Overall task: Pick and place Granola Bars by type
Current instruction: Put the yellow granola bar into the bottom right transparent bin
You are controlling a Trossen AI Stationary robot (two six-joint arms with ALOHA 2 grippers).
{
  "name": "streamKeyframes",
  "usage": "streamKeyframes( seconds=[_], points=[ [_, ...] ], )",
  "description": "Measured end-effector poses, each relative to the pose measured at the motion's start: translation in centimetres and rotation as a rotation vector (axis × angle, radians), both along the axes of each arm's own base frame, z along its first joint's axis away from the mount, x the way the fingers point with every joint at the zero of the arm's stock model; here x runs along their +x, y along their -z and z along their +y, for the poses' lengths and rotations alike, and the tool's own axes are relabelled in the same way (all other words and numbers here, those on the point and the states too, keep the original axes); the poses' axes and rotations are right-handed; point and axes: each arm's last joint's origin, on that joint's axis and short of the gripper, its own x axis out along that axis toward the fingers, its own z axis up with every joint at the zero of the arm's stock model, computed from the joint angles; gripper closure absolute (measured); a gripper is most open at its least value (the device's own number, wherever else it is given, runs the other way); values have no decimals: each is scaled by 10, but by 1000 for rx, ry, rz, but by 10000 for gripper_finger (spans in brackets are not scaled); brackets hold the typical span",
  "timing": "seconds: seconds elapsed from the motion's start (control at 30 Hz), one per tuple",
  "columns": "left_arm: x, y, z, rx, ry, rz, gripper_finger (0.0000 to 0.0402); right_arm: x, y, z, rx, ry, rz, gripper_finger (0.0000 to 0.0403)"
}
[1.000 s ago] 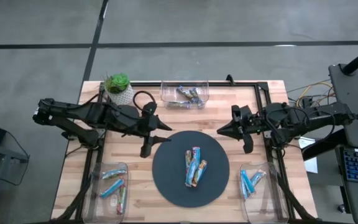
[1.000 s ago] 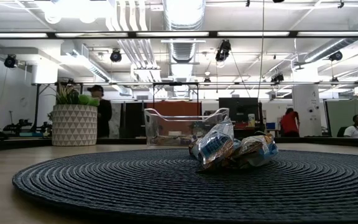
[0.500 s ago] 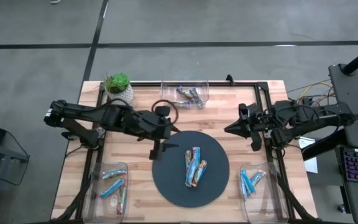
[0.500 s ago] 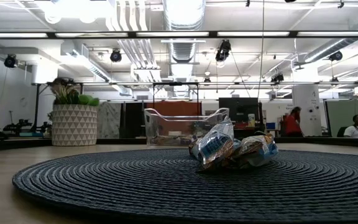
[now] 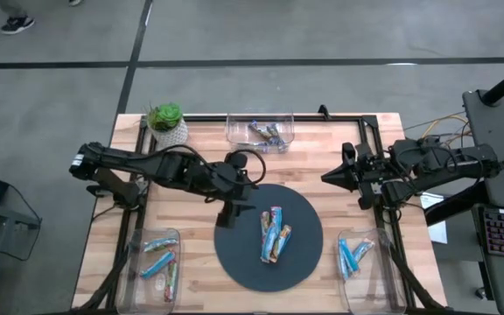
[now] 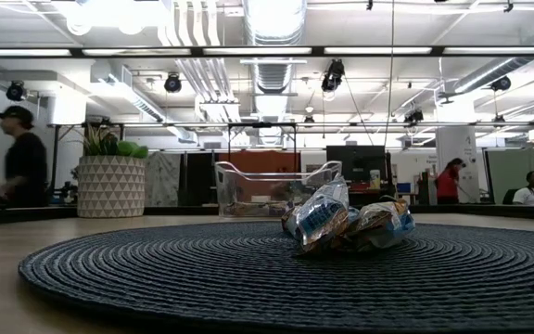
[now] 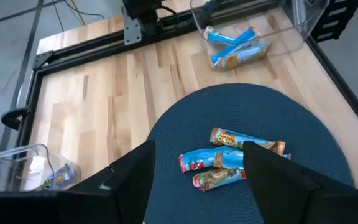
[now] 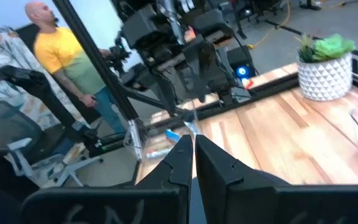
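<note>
Granola bars [image 5: 272,233] lie on the round mat [image 5: 234,254]; the left tool [image 5: 228,216] hangs partly open and empty above its edge.

My left claw [image 5: 227,215] hung open over the dark mat's [image 5: 234,254] edge, near 4 granola bars [image 5: 273,233] piled there; my right claw [image 5: 327,178] waited shut beside the bench [image 5: 309,157] edge.

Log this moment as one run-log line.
left claw: open, over edge of dark round woven mat | right claw: shut, empty, at table's right side | shiny wrapped granola bars: clustered on mat, untouched
</note>
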Motion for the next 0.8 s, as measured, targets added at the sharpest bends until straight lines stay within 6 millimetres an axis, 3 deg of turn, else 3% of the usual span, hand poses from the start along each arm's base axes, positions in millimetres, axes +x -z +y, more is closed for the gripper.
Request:
streamKeyframes(
  seconds=[0.4, 0.8],
  points=[
    [10, 6, 10, -243, -339, -31, 177, -2, 6, -1, -11, 20, 59, 390],
    [14, 7, 10, -388, -437, -50, 177, -5, 7, -1, -44, 14, 70, 390]
  ],
)
